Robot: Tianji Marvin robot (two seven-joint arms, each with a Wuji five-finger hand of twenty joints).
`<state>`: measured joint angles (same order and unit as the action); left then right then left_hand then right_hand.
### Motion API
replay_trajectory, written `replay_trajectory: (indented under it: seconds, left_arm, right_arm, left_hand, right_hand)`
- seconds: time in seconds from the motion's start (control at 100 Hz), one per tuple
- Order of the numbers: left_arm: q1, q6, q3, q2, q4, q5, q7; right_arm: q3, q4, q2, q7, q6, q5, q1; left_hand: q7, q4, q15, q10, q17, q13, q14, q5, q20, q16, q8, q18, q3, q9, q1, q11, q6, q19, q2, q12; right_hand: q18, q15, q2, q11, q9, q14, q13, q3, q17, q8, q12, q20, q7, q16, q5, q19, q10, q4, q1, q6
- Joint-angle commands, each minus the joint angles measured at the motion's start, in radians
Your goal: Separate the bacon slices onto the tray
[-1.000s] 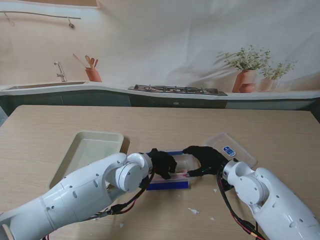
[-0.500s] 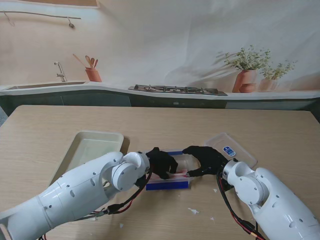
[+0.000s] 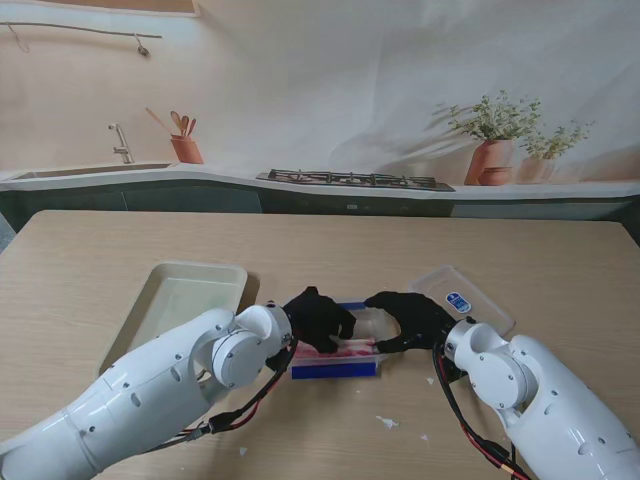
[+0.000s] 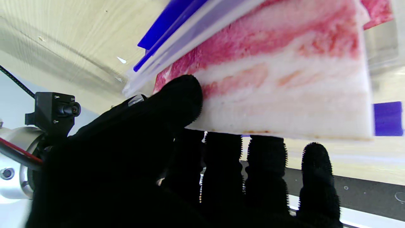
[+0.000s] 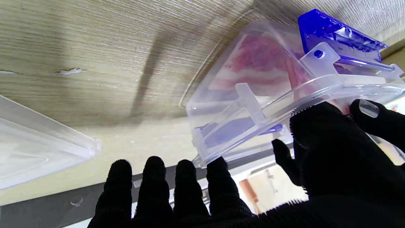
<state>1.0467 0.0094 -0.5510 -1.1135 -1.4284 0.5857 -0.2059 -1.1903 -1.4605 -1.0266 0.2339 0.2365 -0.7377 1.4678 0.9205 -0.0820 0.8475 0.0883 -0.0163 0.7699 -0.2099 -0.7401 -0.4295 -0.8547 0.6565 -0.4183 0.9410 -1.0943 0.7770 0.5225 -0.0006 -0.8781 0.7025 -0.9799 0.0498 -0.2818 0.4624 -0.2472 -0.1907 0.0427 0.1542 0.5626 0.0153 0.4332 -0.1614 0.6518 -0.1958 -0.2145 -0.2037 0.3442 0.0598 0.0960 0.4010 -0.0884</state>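
Observation:
A clear plastic box [image 3: 362, 328] with blue clips sits on the table between my two hands. Pink-and-white bacon slices [image 3: 345, 349] lie in it. My left hand [image 3: 318, 318] pinches a bacon slice [image 4: 278, 79] between thumb and fingers at the box's left end. My right hand [image 3: 410, 318] grips the box's right end, thumb on the rim of the box [image 5: 253, 104], fingers spread at its far side. The beige tray [image 3: 175, 300] lies to the left, with nothing visible in it.
The box's clear lid [image 3: 462, 298] lies to the right of the box, also seen as the lid [image 5: 38, 152] in the right wrist view. Small white scraps [image 3: 387, 423] dot the table nearer to me. The table's far half holds nothing I can make out.
My left hand has risen slightly and shifted left, drawing the bacon slice up so more pink shows in the box. My right hand has stayed on the box.

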Motion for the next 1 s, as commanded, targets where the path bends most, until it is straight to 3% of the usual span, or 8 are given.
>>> replay_trajectory:
  seconds: [0.0, 0.41, 0.76, 0.99]
  left_arm:
    - [0.004, -0.012, -0.017, 0.006, -0.026, 0.011, -0.018]
    - [0.071, -0.102, -0.133, 0.019, -0.077, 0.064, 0.024]
    - [0.152, -0.167, -0.280, 0.046, -0.169, 0.102, -0.018]
    - [0.240, -0.222, -0.454, 0.073, -0.259, 0.140, -0.100]
  right_arm:
    - [0.001, 0.003, -0.005, 0.014, -0.003, 0.000, 0.006]
    - [0.002, 0.007, -0.005, 0.011, 0.002, 0.000, 0.004]
    - [0.003, 0.006, -0.005, 0.012, 0.001, 0.001, 0.003]
    - [0.003, 0.005, -0.005, 0.014, 0.001, 0.003, 0.004]
  left_hand:
    - [0.073, 0.076, 0.013, -0.013, -0.007, 0.035, -0.003, -0.017, -0.010, -0.021, 0.020, 0.007, 0.089, -0.051, 0.016, 0.042, -0.047, -0.004, 0.023, -0.011]
    - [0.083, 0.085, -0.003, -0.003, 0.059, 0.064, -0.013, -0.039, -0.044, -0.032, 0.007, 0.050, 0.125, -0.077, 0.010, 0.036, -0.039, -0.070, 0.052, -0.004]
    - [0.086, 0.085, -0.018, 0.000, 0.106, 0.070, -0.018, -0.044, -0.059, -0.040, 0.003, 0.062, 0.133, -0.080, 0.016, 0.032, -0.032, -0.093, 0.061, -0.007]
    - [0.084, 0.083, -0.030, 0.000, 0.109, 0.073, -0.014, -0.046, -0.062, -0.046, -0.001, 0.067, 0.129, -0.081, 0.015, 0.025, -0.035, -0.092, 0.058, -0.007]
  right_hand:
    - [0.001, -0.011, 0.001, -0.015, 0.014, -0.030, -0.028, 0.010, 0.004, -0.010, -0.009, 0.027, 0.019, -0.007, 0.010, 0.012, -0.014, 0.017, 0.026, -0.011]
    - [0.001, -0.011, 0.001, -0.015, 0.014, -0.030, -0.028, 0.009, 0.005, -0.011, -0.009, 0.026, 0.018, -0.007, 0.011, 0.011, -0.013, 0.017, 0.025, -0.011]
    - [0.001, -0.011, -0.001, -0.016, 0.014, -0.031, -0.028, 0.007, 0.004, -0.012, -0.009, 0.026, 0.018, -0.006, 0.011, 0.011, -0.014, 0.016, 0.025, -0.011]
    - [0.001, -0.011, -0.002, -0.016, 0.014, -0.033, -0.028, 0.005, 0.004, -0.012, -0.009, 0.026, 0.017, -0.006, 0.011, 0.011, -0.014, 0.016, 0.024, -0.010]
